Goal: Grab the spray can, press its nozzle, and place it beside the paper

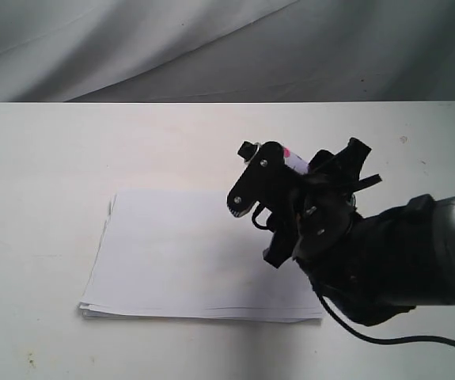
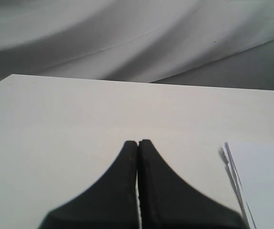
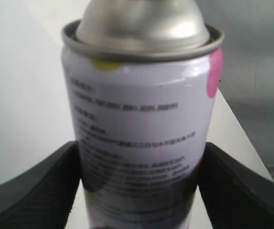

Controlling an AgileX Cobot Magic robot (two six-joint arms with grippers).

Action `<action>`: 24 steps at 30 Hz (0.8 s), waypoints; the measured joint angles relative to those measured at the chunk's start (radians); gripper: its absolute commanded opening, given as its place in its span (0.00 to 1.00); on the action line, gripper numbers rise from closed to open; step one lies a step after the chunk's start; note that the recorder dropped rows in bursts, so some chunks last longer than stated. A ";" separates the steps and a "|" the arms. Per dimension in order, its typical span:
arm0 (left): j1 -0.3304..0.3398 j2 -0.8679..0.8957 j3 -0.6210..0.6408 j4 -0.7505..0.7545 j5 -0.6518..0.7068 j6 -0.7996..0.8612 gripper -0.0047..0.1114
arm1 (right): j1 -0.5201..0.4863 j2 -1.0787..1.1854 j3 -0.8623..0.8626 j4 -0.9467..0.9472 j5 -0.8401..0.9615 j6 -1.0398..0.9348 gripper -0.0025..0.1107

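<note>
Right wrist view: your right gripper clamps the can; your left gripper is closed, empty, near the paper.

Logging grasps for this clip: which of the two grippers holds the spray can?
The right gripper, its fingers pressed on both sides of the spray can; the left gripper is shut on nothing.

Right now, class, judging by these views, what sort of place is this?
Probably a robot test bench: a plain white tabletop, a draped grey cloth backdrop, and a black right gripper clamping a white-labelled silver metal spray can.
</note>
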 measured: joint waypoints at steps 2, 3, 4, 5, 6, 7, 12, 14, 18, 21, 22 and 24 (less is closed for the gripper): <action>0.000 0.000 0.000 0.000 0.000 0.000 0.04 | 0.012 0.016 0.000 0.000 0.025 0.012 0.02; 0.000 0.000 0.000 0.000 0.000 0.000 0.04 | 0.019 0.019 0.000 0.000 0.034 0.013 0.02; 0.000 0.000 0.000 0.000 0.000 0.000 0.04 | 0.023 0.021 0.000 0.000 0.037 0.013 0.02; 0.000 0.000 0.000 0.000 0.000 0.000 0.04 | 0.025 0.023 0.000 0.000 0.044 0.013 0.02; 0.000 0.000 0.000 0.000 0.000 0.000 0.04 | 0.028 0.023 0.000 0.000 0.047 0.013 0.02; 0.000 0.000 0.000 0.000 0.000 0.000 0.04 | 0.030 0.023 0.000 0.000 0.049 0.007 0.02; 0.000 0.000 0.000 0.000 0.000 0.000 0.04 | 0.030 0.023 0.000 0.000 0.053 -0.090 0.02; 0.000 0.000 0.000 0.000 0.000 0.000 0.04 | 0.030 0.023 0.000 0.000 0.053 -0.151 0.02; 0.000 0.000 0.000 0.000 0.000 0.000 0.04 | 0.030 0.023 0.000 0.000 0.053 -0.197 0.02; 0.000 0.000 0.000 0.000 0.000 0.000 0.04 | 0.030 0.023 0.000 0.000 0.053 -0.203 0.02; 0.000 0.000 0.000 0.000 0.000 0.000 0.04 | 0.030 0.023 0.000 0.000 0.053 -0.204 0.02; 0.000 0.000 0.000 0.000 0.000 0.000 0.04 | 0.030 0.023 0.000 0.000 0.053 -0.204 0.02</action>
